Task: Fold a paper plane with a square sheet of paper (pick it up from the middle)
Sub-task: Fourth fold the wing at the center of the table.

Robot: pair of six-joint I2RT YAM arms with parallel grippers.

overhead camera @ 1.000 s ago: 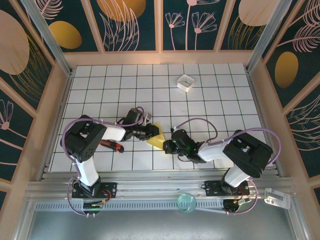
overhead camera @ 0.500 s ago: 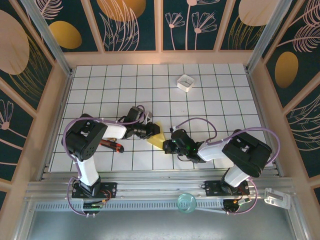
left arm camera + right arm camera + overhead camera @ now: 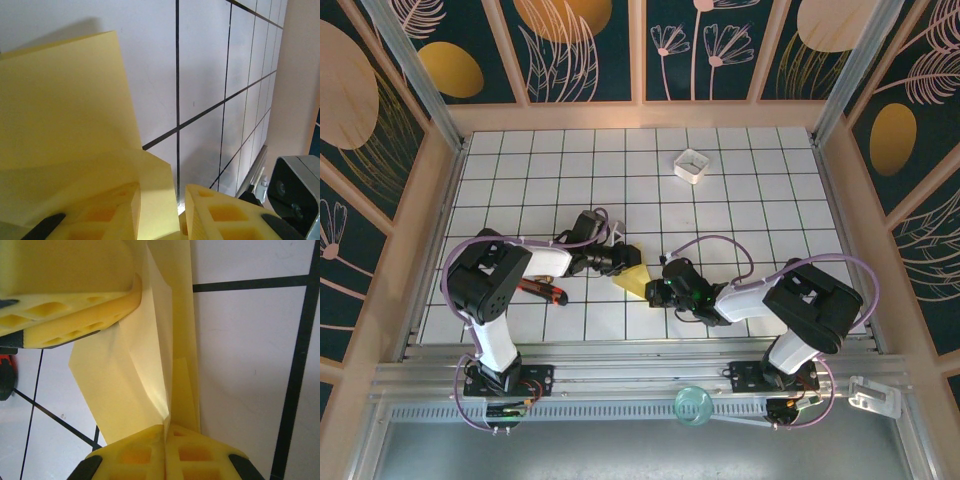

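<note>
**A:** How many things are lying on the worktop (image 3: 740, 220)?

**B:** I am counting at least four: one yellow sheet of paper (image 3: 633, 281), one small white box (image 3: 691, 164), one red-and-black tool (image 3: 542, 290) and one small brown thing beside the tool. Two arms are reaching in, each with one claw.

**A:** Where is the sheet sitting?

**B:** It is lying well apart from the white box, nearer the arm bases and a little to the box's left, right between the two claws. It is showing folds, with layers overlapping along a crease. The tool is lying farther left of the box than the sheet.

**A:** What is the right claw (image 3: 166, 432) doing?

**B:** It is clenching the sheet, its two fingers pressing together with the crease pinched between them.

**A:** And the left claw (image 3: 162, 190)?

**B:** It is standing released. Its two fingers are sitting apart, with a flap of the sheet lying in the gap and bare worktop showing beside it.
</note>
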